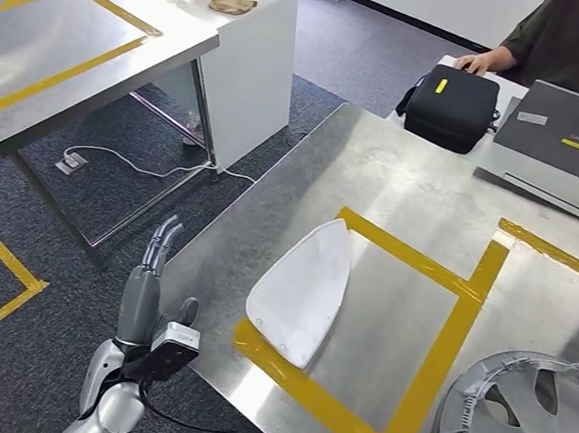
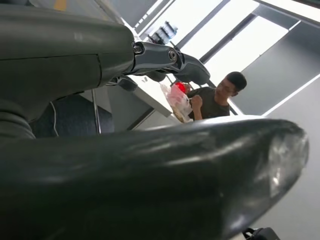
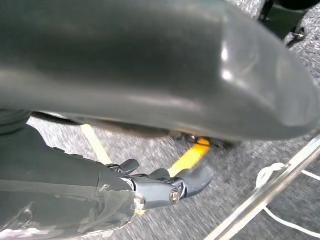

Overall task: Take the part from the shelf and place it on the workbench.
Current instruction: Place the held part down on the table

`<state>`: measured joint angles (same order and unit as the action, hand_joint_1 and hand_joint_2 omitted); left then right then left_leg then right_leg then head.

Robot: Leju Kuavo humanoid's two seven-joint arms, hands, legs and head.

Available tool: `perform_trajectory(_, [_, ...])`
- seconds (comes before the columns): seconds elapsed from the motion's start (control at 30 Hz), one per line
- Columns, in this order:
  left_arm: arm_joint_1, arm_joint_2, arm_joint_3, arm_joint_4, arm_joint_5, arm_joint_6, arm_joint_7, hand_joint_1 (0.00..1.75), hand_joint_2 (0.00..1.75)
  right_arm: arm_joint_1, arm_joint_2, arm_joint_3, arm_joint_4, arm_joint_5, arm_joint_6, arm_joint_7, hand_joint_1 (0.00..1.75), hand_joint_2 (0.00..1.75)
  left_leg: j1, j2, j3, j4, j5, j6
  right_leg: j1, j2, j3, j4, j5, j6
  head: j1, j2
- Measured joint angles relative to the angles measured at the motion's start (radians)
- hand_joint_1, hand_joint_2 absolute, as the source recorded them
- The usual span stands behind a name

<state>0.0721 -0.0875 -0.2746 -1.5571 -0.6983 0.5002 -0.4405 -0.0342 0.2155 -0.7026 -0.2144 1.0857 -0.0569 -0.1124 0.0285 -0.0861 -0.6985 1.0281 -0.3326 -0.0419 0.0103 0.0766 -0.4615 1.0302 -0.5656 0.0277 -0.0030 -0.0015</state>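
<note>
White part (image 1: 301,293) lying flat on tabletop (image 1: 396,175), across left edge of yellow tape frame (image 1: 444,329), at 2 o'clock from left hand (image 1: 148,291). Left hand (image 2: 166,57) empty, fingers extended; right hand (image 3: 166,185) empty, fingers apart. Judged light, thin, stiff, slippery shell; best gripped at edge.

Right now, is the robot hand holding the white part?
No, the white part lies on the metal table, and the left robot hand is beside the table's edge with nothing in it.
</note>
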Motion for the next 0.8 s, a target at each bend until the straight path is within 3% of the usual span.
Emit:
perform_trajectory(0.07, [0.008,-0.002,0.009,-0.004,0.012,0.010,-0.005,0.00,0.00,-0.001,0.001,0.000,0.000,0.000,-0.001,0.001,0.00,0.00,0.002,-0.013,-0.002,-0.015,0.021,-0.015,0.002,-0.017,-0.015,-0.003,0.018,-0.011,0.001,0.000])
perform_trajectory(0.1, [0.013,-0.002,0.015,-0.005,0.017,0.014,-0.007,0.00,0.00,-0.001,0.002,0.000,0.000,0.000,-0.002,0.001,0.00,0.00,0.000,-0.007,-0.008,-0.016,0.013,-0.019,0.001,-0.029,-0.022,-0.007,0.031,-0.019,-0.001,0.000])
perform_trajectory(0.13, [0.017,-0.002,0.020,-0.006,0.021,0.017,-0.009,0.00,0.00,-0.001,0.002,0.000,0.000,0.000,-0.002,0.001,0.00,0.00,-0.002,0.008,-0.018,0.001,-0.016,-0.021,0.000,-0.044,-0.030,-0.013,0.045,-0.027,-0.003,0.000])
perform_trajectory(0.17, [0.019,-0.002,0.025,-0.007,0.025,0.022,-0.009,0.00,0.00,-0.001,0.003,0.000,0.000,0.000,-0.003,0.001,0.00,0.00,-0.005,0.029,-0.032,0.040,-0.064,-0.022,0.000,-0.059,-0.040,-0.017,0.060,-0.034,-0.005,0.000])
perform_trajectory(0.23, [0.022,-0.003,0.038,-0.009,0.035,0.035,-0.010,0.00,0.00,0.001,0.004,0.000,0.000,0.001,-0.004,0.002,0.00,0.00,-0.011,0.062,-0.059,0.160,-0.164,-0.024,0.006,-0.089,-0.064,-0.018,0.083,-0.043,-0.007,0.000])
perform_trajectory(0.27, [0.025,-0.003,0.048,-0.009,0.042,0.045,-0.010,0.00,0.00,0.002,0.004,0.000,0.000,0.002,-0.005,0.002,0.00,0.00,-0.012,0.068,-0.065,0.214,-0.186,-0.025,0.008,-0.104,-0.078,-0.018,0.093,-0.045,-0.007,0.000])
perform_trajectory(0.3, [0.031,-0.004,0.063,-0.009,0.049,0.055,-0.012,0.00,0.00,0.002,0.004,0.000,0.000,0.003,-0.007,0.002,0.00,0.00,-0.012,0.071,-0.058,0.244,-0.184,-0.026,0.011,-0.118,-0.092,-0.017,0.103,-0.046,-0.007,0.000])
perform_trajectory(0.33, [0.036,-0.004,0.082,-0.008,0.055,0.065,-0.016,0.00,0.00,0.001,0.005,0.000,0.000,0.004,-0.009,0.002,0.00,0.00,-0.012,0.075,-0.035,0.242,-0.166,-0.026,0.013,-0.131,-0.106,-0.017,0.112,-0.046,-0.007,0.000])
perform_trajectory(0.37, [0.042,-0.004,0.103,-0.007,0.061,0.073,-0.022,0.00,0.00,0.001,0.005,0.000,0.000,0.005,-0.010,0.001,0.00,0.00,-0.013,0.084,0.006,0.205,-0.144,-0.024,0.015,-0.144,-0.119,-0.016,0.120,-0.044,-0.008,0.000])
perform_trajectory(0.4, [0.045,-0.005,0.123,-0.005,0.065,0.079,-0.028,0.00,0.00,0.001,0.006,0.000,0.000,0.006,-0.012,0.001,0.00,0.00,-0.016,0.107,0.063,0.144,-0.133,-0.021,0.017,-0.156,-0.129,-0.014,0.127,-0.042,-0.009,0.000])
perform_trajectory(0.47, [0.046,-0.007,0.151,-0.003,0.069,0.084,-0.037,0.00,0.00,0.002,0.008,0.000,0.000,0.007,-0.013,0.001,0.00,0.00,-0.026,0.158,0.162,0.013,-0.143,-0.009,0.021,-0.181,-0.140,-0.006,0.136,-0.035,-0.009,0.000])
perform_trajectory(0.5, [0.047,-0.008,0.160,-0.003,0.070,0.085,-0.039,0.00,0.00,0.001,0.009,0.000,0.000,0.008,-0.013,0.001,0.00,0.00,-0.032,0.172,0.186,-0.025,-0.153,0.000,0.022,-0.193,-0.142,-0.003,0.140,-0.031,-0.010,0.000])
perform_trajectory(0.57, [0.053,-0.010,0.176,-0.001,0.070,0.090,-0.039,0.00,0.00,-0.001,0.010,0.000,0.000,0.008,-0.014,0.001,0.00,0.00,-0.036,0.156,0.183,-0.045,-0.146,0.020,0.020,-0.217,-0.144,-0.001,0.148,-0.022,-0.014,0.000])
perform_trajectory(0.6, [0.055,-0.011,0.188,0.001,0.071,0.097,-0.037,0.00,0.00,-0.002,0.010,0.000,0.000,0.009,-0.014,0.001,0.00,0.00,-0.034,0.143,0.175,-0.047,-0.137,0.027,0.018,-0.207,-0.149,0.004,0.143,-0.015,-0.016,0.000])
perform_trajectory(0.63, [0.057,-0.013,0.202,0.005,0.074,0.106,-0.035,0.00,0.00,-0.001,0.011,0.000,0.000,0.009,-0.014,0.001,0.00,0.00,-0.030,0.131,0.164,-0.050,-0.125,0.034,0.015,-0.183,-0.157,0.020,0.122,-0.008,-0.015,0.000])
perform_trajectory(0.7, [0.057,-0.017,0.247,0.030,0.093,0.126,-0.039,0.00,0.00,0.002,0.012,-0.001,0.000,0.010,-0.016,0.000,0.00,0.00,-0.024,0.107,0.136,-0.052,-0.098,0.041,0.008,-0.113,-0.185,0.107,0.037,0.007,-0.015,0.000])
perform_trajectory(0.73, [0.057,-0.019,0.282,0.056,0.109,0.134,-0.051,0.00,0.00,0.003,0.012,-0.001,0.000,0.011,-0.016,0.000,0.00,0.00,-0.022,0.095,0.120,-0.051,-0.085,0.041,0.004,-0.092,-0.200,0.170,-0.009,0.011,-0.015,0.000])
perform_trajectory(0.77, [0.056,-0.020,0.328,0.093,0.130,0.138,-0.071,0.00,0.00,0.004,0.012,-0.001,0.000,0.012,-0.017,-0.001,0.00,0.00,-0.021,0.084,0.104,-0.052,-0.072,0.039,0.002,-0.083,-0.210,0.226,-0.039,0.014,-0.016,0.000])
perform_trajectory(0.8, [0.052,-0.020,0.383,0.140,0.152,0.139,-0.095,0.00,0.00,0.004,0.012,-0.001,0.000,0.014,-0.018,-0.001,0.00,0.00,-0.019,0.073,0.088,-0.052,-0.059,0.035,-0.001,-0.080,-0.208,0.257,-0.046,0.017,-0.016,0.000])
